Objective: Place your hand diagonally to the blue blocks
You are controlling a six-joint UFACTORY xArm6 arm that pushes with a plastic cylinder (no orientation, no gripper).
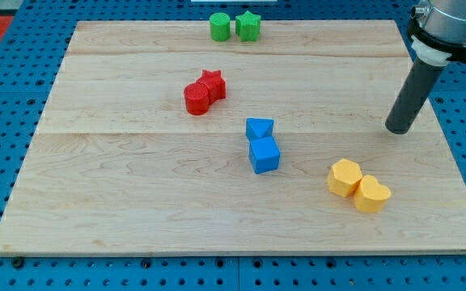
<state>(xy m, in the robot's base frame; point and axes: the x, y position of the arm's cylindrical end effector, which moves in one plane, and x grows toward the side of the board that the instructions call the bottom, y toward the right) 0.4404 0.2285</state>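
Two blue blocks (pixel 261 145) are sitting mid-worktop (pixel 136 210); my tip (pixel 398 129), bearing no pincer, near the right edge, is well clear of them.

My worktop (pixel 136 178) is pale, smooth wood with visible grain. The blue cube (pixel 264 155) and yellow blocks (pixel 358 187) look like matt plastic. My rod (pixel 415 89) is dark and matt.

A straight dark grey rod, round and matte, ends in my tip (pixel 398 129), blunt and flat. Above it sits a white collar ring, then a wider black and grey cylindrical housing.
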